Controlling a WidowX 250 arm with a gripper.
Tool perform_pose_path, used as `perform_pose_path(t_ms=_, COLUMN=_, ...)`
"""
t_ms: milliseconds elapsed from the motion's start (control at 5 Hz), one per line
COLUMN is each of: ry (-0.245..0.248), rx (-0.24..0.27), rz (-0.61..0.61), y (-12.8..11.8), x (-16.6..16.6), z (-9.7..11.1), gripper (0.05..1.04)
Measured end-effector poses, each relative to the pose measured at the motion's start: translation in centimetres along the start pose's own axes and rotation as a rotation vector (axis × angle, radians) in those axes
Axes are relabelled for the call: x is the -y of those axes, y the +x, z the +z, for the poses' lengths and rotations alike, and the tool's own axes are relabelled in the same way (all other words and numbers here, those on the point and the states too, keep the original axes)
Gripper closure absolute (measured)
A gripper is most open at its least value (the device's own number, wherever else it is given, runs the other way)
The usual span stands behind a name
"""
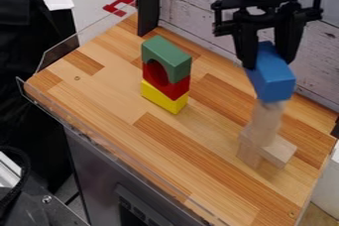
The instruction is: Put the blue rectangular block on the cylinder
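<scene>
Starting with smooth wood across the tabletop (99, 88), strips of light and dark grain under a soft sheen. Running into clear, glossy plastic along the edge guard (58, 54). Up now to the gripper (268, 62), looking like hard black plastic, mostly matt. Catching smooth, satin-like paint on the blue block (273, 79), then straight down to bare, pale, matt wood on the cylinder (266, 121) and the plain blocks (278, 151) beneath. Across to even, low-sheen colour on the green arch (165, 54), red block (177, 89) and yellow block (157, 95). Finishing on rough-looking, weathered boards on the wall (198, 2) and soft, matt black cloth (39, 61) at left.
</scene>
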State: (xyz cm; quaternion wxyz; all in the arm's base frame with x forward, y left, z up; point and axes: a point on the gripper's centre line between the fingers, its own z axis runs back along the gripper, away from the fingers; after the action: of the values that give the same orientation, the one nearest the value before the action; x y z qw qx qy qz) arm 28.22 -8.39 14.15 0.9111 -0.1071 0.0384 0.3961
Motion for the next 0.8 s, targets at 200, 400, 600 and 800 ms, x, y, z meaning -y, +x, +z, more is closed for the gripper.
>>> perform_pose_path(t_ms=200, ry=0.002, rx=0.005, rz=-0.014, y=-0.2, x=0.17, z=-0.04, gripper=0.554)
perform_pose_path(t_ms=400, ry=0.016, rx=0.005, rz=-0.011, y=-0.12, x=0.2, z=-0.39, gripper=0.554)
perform_pose_path(t_ms=600, ry=0.025, rx=0.01, rz=-0.02, y=-0.28, x=0.36, z=-0.55, gripper=0.554)
perform_pose_path(t_ms=800, ry=0.03, rx=0.01, rz=-0.029, y=-0.53, x=0.5, z=-0.72, gripper=0.554)
